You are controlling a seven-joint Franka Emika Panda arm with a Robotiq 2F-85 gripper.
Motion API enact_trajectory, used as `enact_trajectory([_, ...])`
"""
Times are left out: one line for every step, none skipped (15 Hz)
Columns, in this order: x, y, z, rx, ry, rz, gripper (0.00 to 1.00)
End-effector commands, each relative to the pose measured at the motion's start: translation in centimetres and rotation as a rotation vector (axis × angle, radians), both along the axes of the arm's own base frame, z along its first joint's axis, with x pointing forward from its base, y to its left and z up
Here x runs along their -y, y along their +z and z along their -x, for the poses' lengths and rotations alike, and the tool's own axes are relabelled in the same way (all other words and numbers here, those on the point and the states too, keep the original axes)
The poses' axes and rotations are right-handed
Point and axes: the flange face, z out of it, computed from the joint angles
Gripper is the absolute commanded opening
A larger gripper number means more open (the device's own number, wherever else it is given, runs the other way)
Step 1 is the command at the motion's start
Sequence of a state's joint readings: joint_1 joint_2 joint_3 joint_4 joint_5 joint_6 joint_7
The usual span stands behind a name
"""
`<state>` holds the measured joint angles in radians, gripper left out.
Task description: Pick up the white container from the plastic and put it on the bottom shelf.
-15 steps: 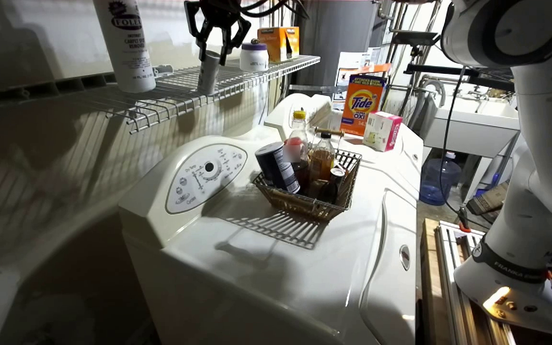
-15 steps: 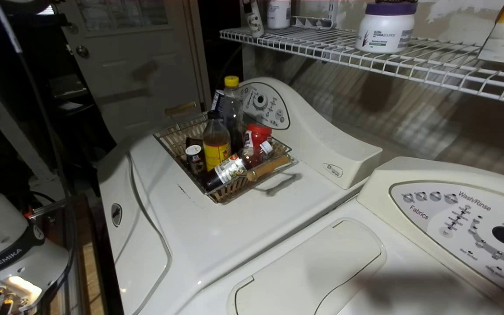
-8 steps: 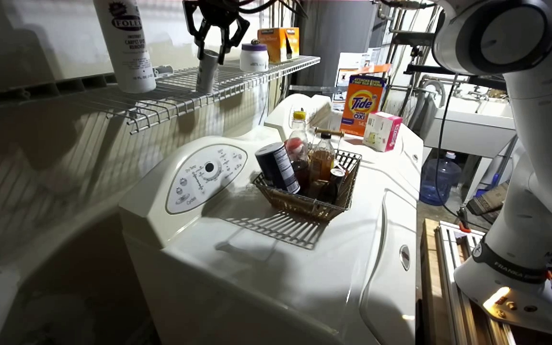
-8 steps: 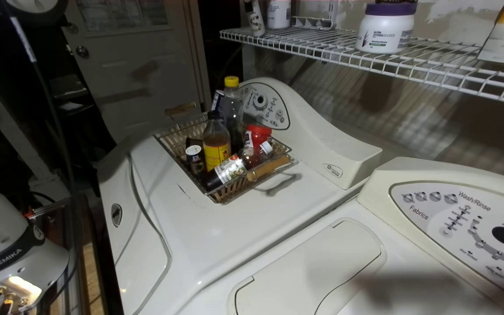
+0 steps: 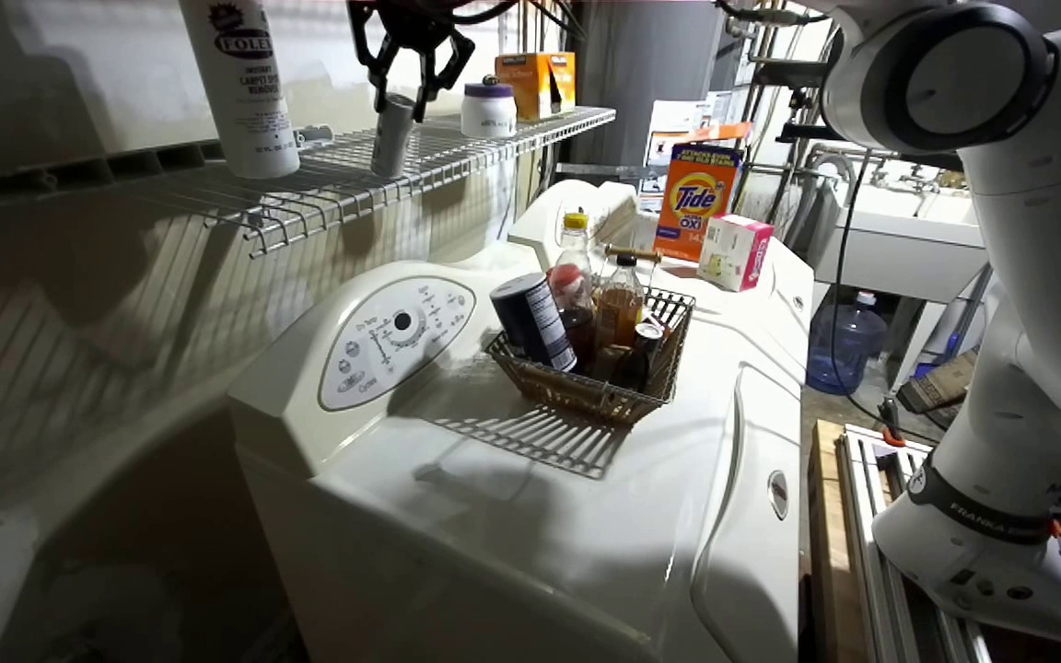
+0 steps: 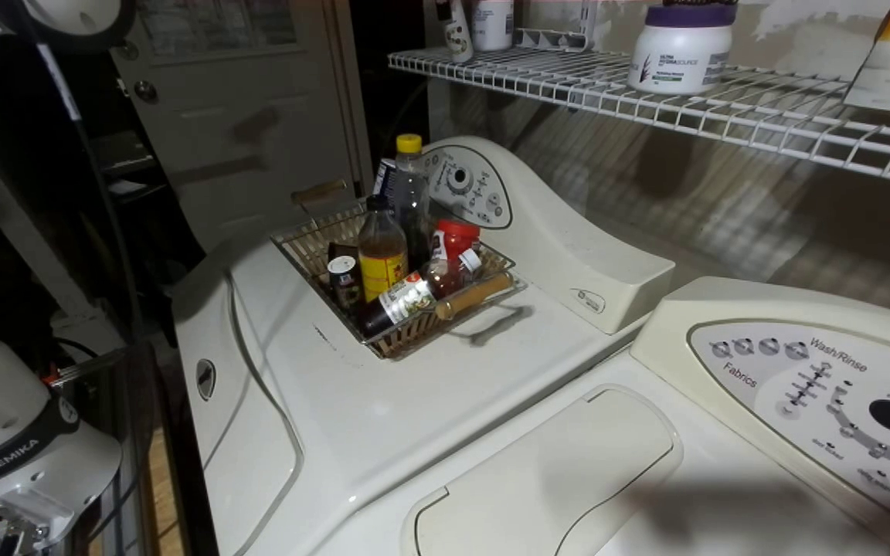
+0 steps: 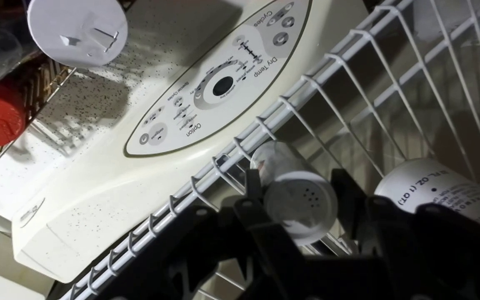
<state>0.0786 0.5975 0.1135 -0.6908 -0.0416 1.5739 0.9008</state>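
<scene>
The white container [image 5: 392, 138] is a small pale cylinder with small holes in its top. My gripper [image 5: 400, 110] is closed around its upper part, one finger on each side. In the wrist view, the container [image 7: 300, 208] sits between the dark fingers [image 7: 296, 179]. The container leans, with its base at the front part of the wire shelf [image 5: 466, 158]; I cannot tell if it touches the rods. The container [image 6: 458, 37] also shows at the top of an exterior view, above the shelf [image 6: 568, 91]. The dark basket [image 5: 577, 394] stands on the dryer, holding bottles.
A tall labelled bottle [image 5: 245, 101] stands on the shelf beside the gripper. A purple-lidded jar [image 5: 489, 110] and an orange box [image 5: 535, 83] are farther along it. A Tide box [image 5: 696, 198] and a pink-white box [image 5: 735, 250] stand on the washer.
My gripper and the container have moved together slightly along the shelf, towards the tall labelled bottle. The arm's elbow has shifted. The basket has not moved.
</scene>
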Motion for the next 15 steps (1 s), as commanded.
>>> enact_trajectory([0.0,-0.2,-0.4,-0.003,-0.025,-0.019,0.20])
enact_trajectory([0.0,-0.2,-0.5,-0.004,-0.026,-0.019,0.20])
enact_trajectory([0.1,-0.2,-0.5,-0.004,-0.030,-0.015,0.70])
enact_trajectory([0.1,-0.2,-0.5,-0.004,-0.030,-0.013,0.72])
enact_trajectory([0.1,-0.3,-0.5,-0.004,-0.031,-0.012,0.77])
enact_trajectory([0.1,-0.4,-0.6,-0.004,-0.031,-0.012,0.84])
enact_trajectory([0.1,-0.5,-0.7,-0.006,-0.031,-0.012,0.92])
enact_trajectory([0.1,-0.7,-0.7,-0.007,-0.031,-0.011,0.98])
enact_trajectory([0.1,-0.8,-0.8,-0.009,-0.032,-0.011,1.00])
enact_trajectory([0.1,-0.8,-0.8,-0.010,-0.032,-0.011,1.00])
enact_trajectory([0.1,-0.8,-0.8,-0.008,-0.033,-0.008,1.00])
enact_trajectory([0.0,-0.6,-0.7,-0.005,-0.029,-0.004,1.00])
enact_trajectory([-0.1,-0.3,-0.5,-0.001,-0.029,0.009,1.00])
enact_trajectory([-0.1,0.0,-0.4,0.003,-0.026,0.014,1.00])
enact_trajectory([-0.1,0.3,-0.2,0.008,-0.026,0.020,1.00])
